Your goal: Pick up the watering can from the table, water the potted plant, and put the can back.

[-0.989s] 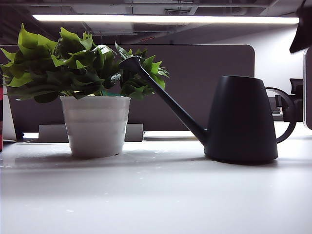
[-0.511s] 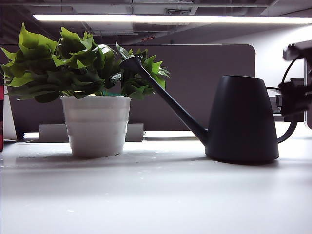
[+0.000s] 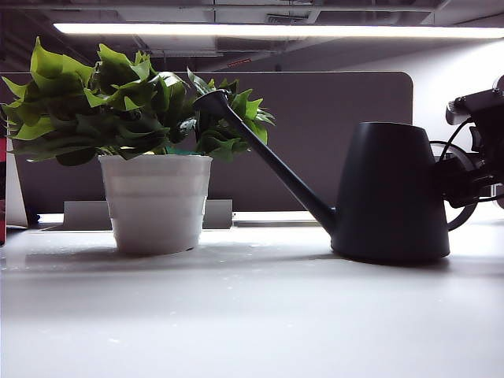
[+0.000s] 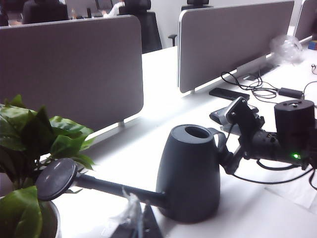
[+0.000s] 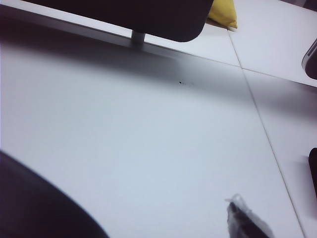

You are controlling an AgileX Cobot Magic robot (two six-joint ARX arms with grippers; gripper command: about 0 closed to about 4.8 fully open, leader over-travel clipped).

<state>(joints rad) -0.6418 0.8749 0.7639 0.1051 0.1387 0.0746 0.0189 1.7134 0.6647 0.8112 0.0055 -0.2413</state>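
**Watering can standing on table, right gripper at its handle**

Seen across a white-grey table (image 3: 252, 315), left to right, with the watering can (image 3: 390, 193) as landmark. Well to the can's left: potted plant (image 3: 153, 157), bushy green leaves above a white ribbed pot, upright on the tabletop. Reaching from the can up toward the foliage: long thin spout, its flat round tip among the leaves on the side nearest the can. Then the can itself, dark grey, tapered, upright, base flat on the table, top open. Just beside the can on its handle side: right gripper (image 3: 455, 185), black, level with the thin loop handle, jaws spread as wide as they go, nothing clearly held; actual contact with the handle not discernible. Behind the can: grey desk divider (image 3: 315, 142).

Left gripper (image 4: 132, 218): only a blurred fingertip visible near the spout's base, opening not discernible, holding nothing visible.
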